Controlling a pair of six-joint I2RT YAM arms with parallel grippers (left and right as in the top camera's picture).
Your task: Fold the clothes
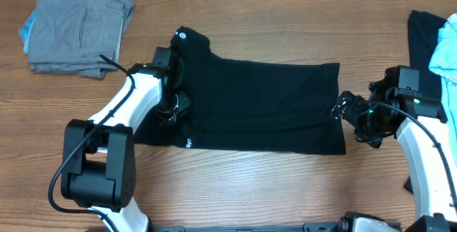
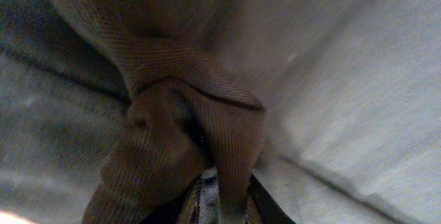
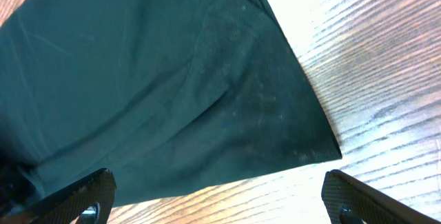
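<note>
The black shirt lies spread flat across the middle of the table, with its round white logo at the far left and small white lettering near the front. My left gripper presses down on the shirt's left end. In the left wrist view a bunched fold of fabric runs down between the jaws of the left gripper, lying loose there. My right gripper hovers at the shirt's right edge. Its fingers stand wide apart across that edge, near the shirt's corner.
A folded grey garment sits at the back left on top of a light blue one. At the far right edge lie a black garment and a light blue one. The table is wood.
</note>
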